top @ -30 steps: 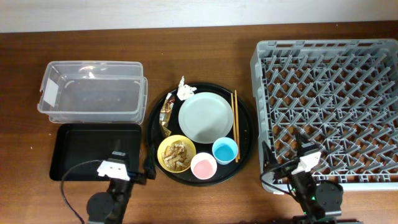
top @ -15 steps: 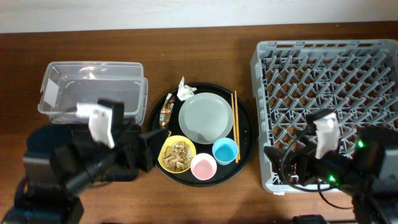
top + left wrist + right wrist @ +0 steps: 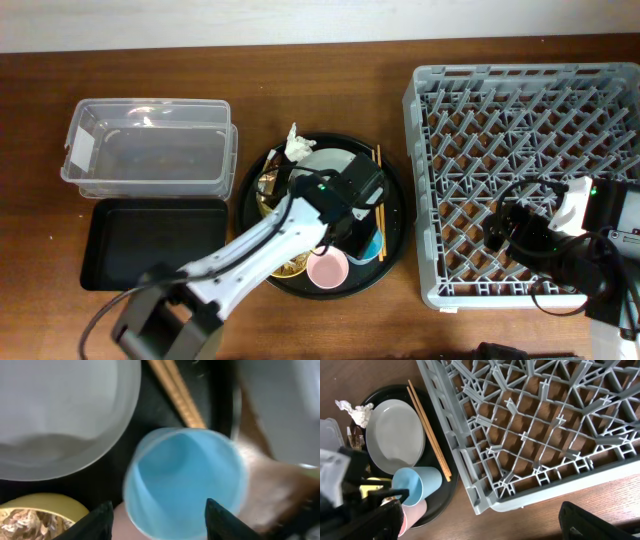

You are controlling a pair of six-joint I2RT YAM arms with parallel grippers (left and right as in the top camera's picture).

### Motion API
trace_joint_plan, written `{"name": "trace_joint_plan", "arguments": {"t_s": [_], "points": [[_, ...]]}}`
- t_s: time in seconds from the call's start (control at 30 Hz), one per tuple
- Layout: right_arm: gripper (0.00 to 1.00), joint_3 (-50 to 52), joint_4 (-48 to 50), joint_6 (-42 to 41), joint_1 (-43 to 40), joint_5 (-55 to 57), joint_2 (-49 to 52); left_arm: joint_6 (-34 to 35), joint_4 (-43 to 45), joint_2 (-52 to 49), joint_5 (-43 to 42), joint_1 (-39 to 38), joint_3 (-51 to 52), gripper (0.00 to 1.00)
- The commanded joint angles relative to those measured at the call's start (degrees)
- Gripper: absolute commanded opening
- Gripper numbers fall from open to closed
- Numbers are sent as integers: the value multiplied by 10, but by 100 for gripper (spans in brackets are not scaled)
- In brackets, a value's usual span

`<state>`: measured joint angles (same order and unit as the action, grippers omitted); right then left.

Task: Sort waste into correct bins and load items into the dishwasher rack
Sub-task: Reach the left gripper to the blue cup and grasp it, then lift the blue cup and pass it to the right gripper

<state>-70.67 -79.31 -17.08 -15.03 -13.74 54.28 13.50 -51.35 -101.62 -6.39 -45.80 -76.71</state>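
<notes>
The blue cup (image 3: 185,482) stands on the round black tray, also seen from overhead (image 3: 373,244) and in the right wrist view (image 3: 417,485). My left gripper (image 3: 164,520) is open just above it, one fingertip outside it and the other over its opening, reaching over the tray (image 3: 360,230). Around it are the pale plate (image 3: 325,158), chopsticks (image 3: 378,165), pink cup (image 3: 327,268) and yellow bowl with scraps (image 3: 35,517). The napkin (image 3: 295,145) and gold wrapper (image 3: 267,185) lie on the tray's left. My right gripper (image 3: 485,525) is open and empty over the dishwasher rack's (image 3: 520,150) front-left corner (image 3: 505,232).
The clear tub (image 3: 150,150) and the shallow black tray (image 3: 150,240) sit left of the round black tray (image 3: 397,215). The rack's near wall (image 3: 470,470) stands close beside the round tray. Bare wood lies in front of the rack.
My left arm has swung from the left side of the table across the round tray to the blue cup. My right arm has shifted right over the rack's front.
</notes>
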Motion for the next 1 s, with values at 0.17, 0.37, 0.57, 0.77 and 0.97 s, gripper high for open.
{"name": "trace_joint_plan", "arguments": {"t_s": [0.17,0.37,0.57,0.77,0.97], "points": [[98,-10,-14,8,-4,5,-2,22,-67,7,56,5,-106,1],[90,-11,15,315,-4,-598,-2,-31,-89,191,-521,247,-214,1],[98,-17,262,193,132,-743,-2,-62,-91,195,-650,244,-214,1],[80,-17,502,-47,300,-541,24,-63,-87,195,-650,244,-214,0],[57,-17,522,-44,324,-489,20,-63,-87,195,-643,245,-214,100]]}}
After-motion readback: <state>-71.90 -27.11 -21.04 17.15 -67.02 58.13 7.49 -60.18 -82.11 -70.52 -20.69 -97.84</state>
